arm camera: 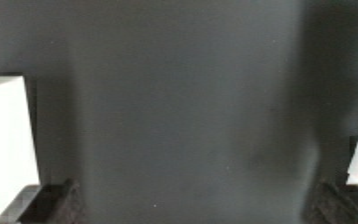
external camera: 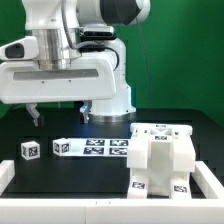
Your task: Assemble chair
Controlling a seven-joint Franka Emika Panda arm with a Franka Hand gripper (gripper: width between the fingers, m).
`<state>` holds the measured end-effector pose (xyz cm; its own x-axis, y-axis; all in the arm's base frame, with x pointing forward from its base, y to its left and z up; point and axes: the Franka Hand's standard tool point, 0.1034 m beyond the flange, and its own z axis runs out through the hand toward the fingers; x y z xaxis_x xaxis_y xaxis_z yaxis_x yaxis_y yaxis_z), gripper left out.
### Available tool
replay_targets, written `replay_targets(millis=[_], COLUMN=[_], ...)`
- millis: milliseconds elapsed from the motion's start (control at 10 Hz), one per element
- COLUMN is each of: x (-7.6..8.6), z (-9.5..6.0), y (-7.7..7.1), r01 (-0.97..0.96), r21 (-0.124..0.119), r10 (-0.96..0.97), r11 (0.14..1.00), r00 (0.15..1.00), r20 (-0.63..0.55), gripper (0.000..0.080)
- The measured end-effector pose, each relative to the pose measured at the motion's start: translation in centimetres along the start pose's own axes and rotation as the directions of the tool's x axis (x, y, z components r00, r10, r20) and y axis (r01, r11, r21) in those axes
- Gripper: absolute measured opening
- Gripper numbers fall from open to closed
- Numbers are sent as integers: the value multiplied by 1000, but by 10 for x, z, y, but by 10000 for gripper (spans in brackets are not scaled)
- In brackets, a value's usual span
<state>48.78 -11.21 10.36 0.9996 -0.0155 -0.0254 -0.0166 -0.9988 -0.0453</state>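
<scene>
The pincer (external camera: 58,112) hangs wide and empty over the black surface (external camera: 100,178). A small white tagged plastic cube (external camera: 30,150) lies near; the blocky white plastic chair body (external camera: 160,155) stands well apart. It should probably centre over the cube before descending.

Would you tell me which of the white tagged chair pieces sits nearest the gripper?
The small block, one of two at the exterior view's left, close to the open gripper; the big blocky assembly stands far off at the exterior view's right.
</scene>
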Motion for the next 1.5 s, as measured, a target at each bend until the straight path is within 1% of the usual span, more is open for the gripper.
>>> replay_targets(millis=[100,200,300,400,500,600,700,800,900,1000,1100,1200,1300,1400,1500], x=[-11,-15,-18,-20,-24,-23,-27,-33,-47,-56,-64,-68,-64,-67,-77], z=[8,13,17,16,16,17,20,31,41,48,53,51,54,56,61], y=[14,18,11,2,0,0,-2,-2,-1,3,9,10,9,8,6], r01=[16,-53,-117,-146,-140,-142,-143,-114,-62,-30,-96,-99,-96,-105,-113], r21=[-2,-6,-6,-2,9,12,19,19,34,55,59,56,56,49,35], r10=[-15,53,116,143,131,129,122,93,37,-3,47,43,37,45,57], r11=[1000,999,993,989,990,990,989,993,997,998,994,993,994,993,993], r00=[997,989,974,961,943,926,899,888,863,847,829,780,762,740,717], r20=[82,139,195,235,306,354,420,451,505,531,557,624,646,671,695], gripper=[649,649,649,649,649,649,649,649,649,649,649,649,649,649,649])
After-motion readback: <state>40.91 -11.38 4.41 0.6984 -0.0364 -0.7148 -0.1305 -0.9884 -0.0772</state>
